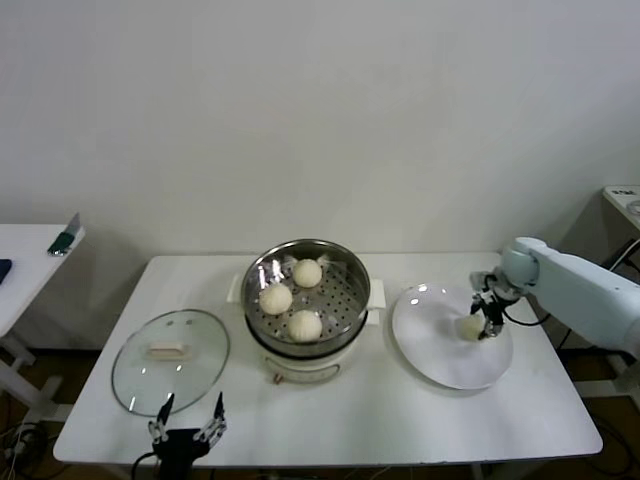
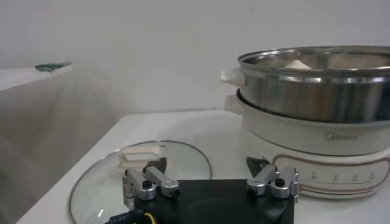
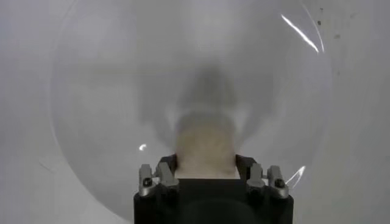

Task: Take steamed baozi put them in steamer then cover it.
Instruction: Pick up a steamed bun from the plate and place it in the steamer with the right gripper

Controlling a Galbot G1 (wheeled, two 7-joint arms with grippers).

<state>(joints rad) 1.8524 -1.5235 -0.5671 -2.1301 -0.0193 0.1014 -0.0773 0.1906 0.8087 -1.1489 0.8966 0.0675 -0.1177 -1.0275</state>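
**My right pincer on the last bun, over the plate**

My right arm reaches in from the right side of the table, forearm angled inward and down, wrist bent so the right gripper (image 1: 484, 322) points down onto the white plate (image 1: 440, 365). Its fingers (image 3: 164, 176) are closed on either side of the fourth baozi (image 1: 471, 325), which fills the gap between them in my right wrist view (image 3: 205, 146). Whether the bun touches the plate or hangs just above it, I cannot tell.

The steamer (image 1: 345, 262) stands at the middle of the table on its white cooker base (image 2: 317, 137), just left of the plate. Three steamed baozi lie on its perforated bottom: one toward the back (image 1: 307, 272), one on the left (image 1: 276, 298), one nearest me (image 1: 305, 324).

The cover (image 1: 135, 385) lies flat on the table to the left of the steamer, apart from it, cream handle (image 1: 168, 350) facing up.

My left arm is parked low at the near edge of the table. The left gripper (image 1: 187, 418) points forward with its fingers (image 2: 144, 184) spread wide and nothing between them, just beside the near rim of the cover.
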